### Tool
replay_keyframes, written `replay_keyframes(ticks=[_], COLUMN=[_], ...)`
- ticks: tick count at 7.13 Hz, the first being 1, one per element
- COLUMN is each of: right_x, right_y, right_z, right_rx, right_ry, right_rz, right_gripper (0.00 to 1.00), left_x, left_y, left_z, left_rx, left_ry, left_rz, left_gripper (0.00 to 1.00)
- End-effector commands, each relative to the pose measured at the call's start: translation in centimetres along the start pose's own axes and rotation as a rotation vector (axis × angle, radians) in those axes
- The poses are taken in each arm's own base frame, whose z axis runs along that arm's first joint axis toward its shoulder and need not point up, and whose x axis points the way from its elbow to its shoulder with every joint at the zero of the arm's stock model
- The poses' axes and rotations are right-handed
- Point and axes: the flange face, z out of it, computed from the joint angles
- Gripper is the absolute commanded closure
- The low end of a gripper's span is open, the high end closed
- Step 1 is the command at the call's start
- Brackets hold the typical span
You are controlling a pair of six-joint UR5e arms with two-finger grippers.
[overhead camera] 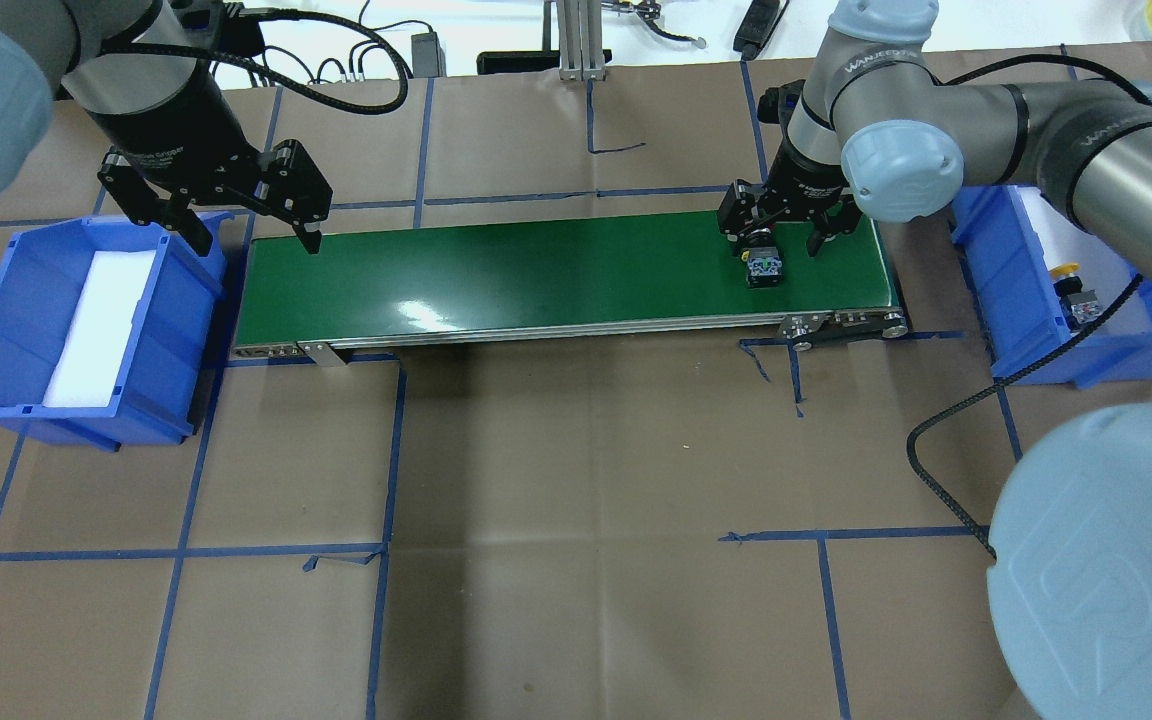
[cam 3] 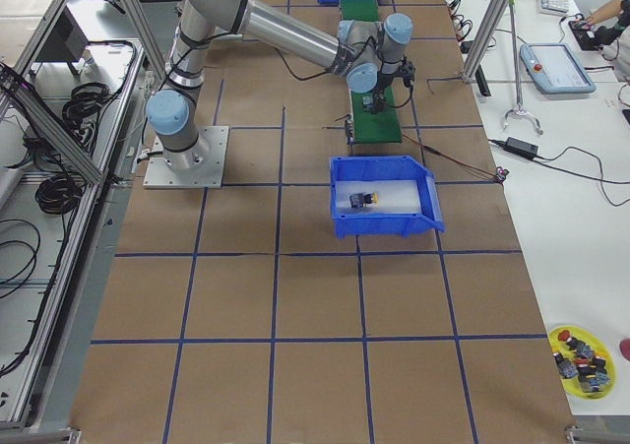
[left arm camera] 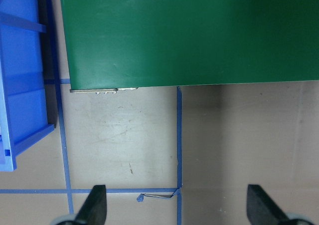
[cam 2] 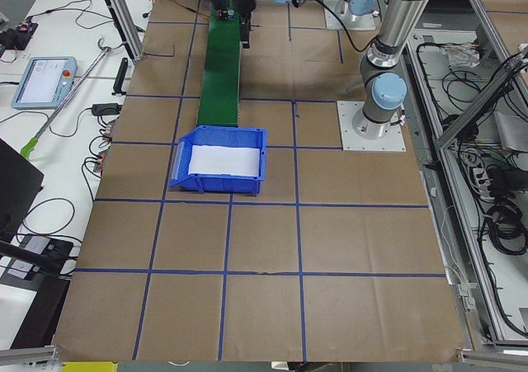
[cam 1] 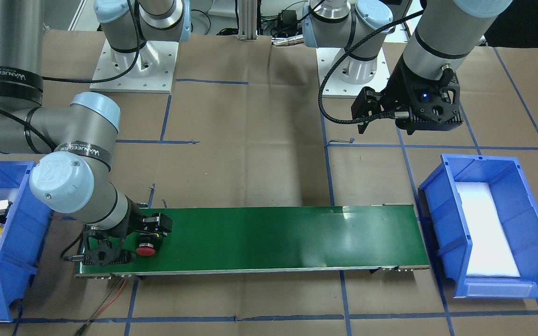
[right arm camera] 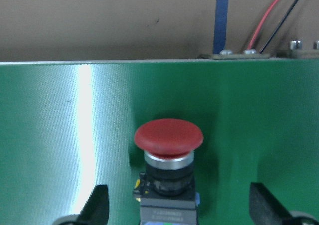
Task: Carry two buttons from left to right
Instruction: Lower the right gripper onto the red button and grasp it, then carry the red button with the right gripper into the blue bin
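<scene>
Brown paper ruled with blue tape covers the table (overhead camera: 576,480), and we start at the right gripper (overhead camera: 779,238), low over the work; its two black fingers (right arm camera: 97,207) stand wide apart and hold nothing; between them, touching neither, we see the red mushroom-capped push-button (right arm camera: 168,135) on its black-grey contact block; it lies on its side, the cap pointing toward the operators' edge and the block toward the robot; beneath it runs the long green conveyor belt (overhead camera: 536,270), glossy and flat, and the button rests near the belt's end on the robot's right. Just beyond that end sits a blue plastic bin (overhead camera: 1106,355) lined with white foam; in it we find the yellow mushroom-capped push-button (overhead camera: 1074,290), also on its side, well apart from the red one.

Moving to the left gripper (overhead camera: 256,235), we see its fingers spread wide too, with nothing between them; it hangs above the paper on the robot's side of the belt's other end; its wrist camera shows brown paper and a tape crossing between the fingertips, with the belt's end and a blue wall further off. Beside that end stands a second blue plastic bin (overhead camera: 176,305); a white foam pad (overhead camera: 101,320) lies along its floor. Off the table, at the edge of the right-side view, we make out a yellow dish (cam 3: 583,357) of small parts, too small to tell apart.
</scene>
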Motion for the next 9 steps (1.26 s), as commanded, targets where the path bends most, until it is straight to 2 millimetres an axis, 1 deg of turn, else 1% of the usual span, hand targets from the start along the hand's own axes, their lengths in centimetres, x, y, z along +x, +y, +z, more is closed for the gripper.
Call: replay_keyframes(ticks=[1, 2, 3, 4, 5, 6, 7, 8, 9], right_x=[0.2, 0.2, 0.1, 0.6, 1.3, 3.4, 9.1, 15.7, 23.4], right_y=[-0.2, -0.1, -0.1, 0.1, 1.0, 1.6, 1.3, 1.3, 1.6], right_z=[0.3, 0.3, -0.1, -1.8, -5.9, -11.4, -15.2, -17.8, -18.6], right_rx=[-0.007, -0.013, -0.007, 0.014, 0.018, 0.060, 0.107, 0.134, 0.141], right_ry=[0.014, 0.012, 0.014, 0.069, 0.113, 0.118, 0.120, 0.139, 0.163], right_rz=[-0.004, -0.002, -0.001, -0.017, -0.012, -0.003, 0.047, -0.032, -0.140], right_gripper=[0.56, 0.83, 0.93, 0.95, 0.96, 0.96, 0.96, 0.96, 0.95], left_x=[0.0, 0.0, 0.0, 0.0, 0.0, 0.0, 0.0, 0.0, 0.0], left_y=[0.0, 0.0, 0.0, 0.0, 0.0, 0.0, 0.0, 0.0, 0.1], left_z=[0.0, -0.1, 0.0, 0.0, 0.0, 0.0, -0.1, -0.1, -0.2], left_rx=[0.002, 0.003, 0.000, 0.002, 0.002, 0.002, 0.003, 0.003, 0.005], left_ry=[0.000, 0.000, 0.000, 0.000, 0.000, 0.000, 0.000, 0.000, 0.000], left_rz=[0.000, 0.000, -0.001, -0.001, 0.000, -0.001, -0.001, -0.001, -0.001], left_gripper=[0.00, 0.00, 0.00, 0.00, 0.00, 0.00, 0.00, 0.00, 0.00])
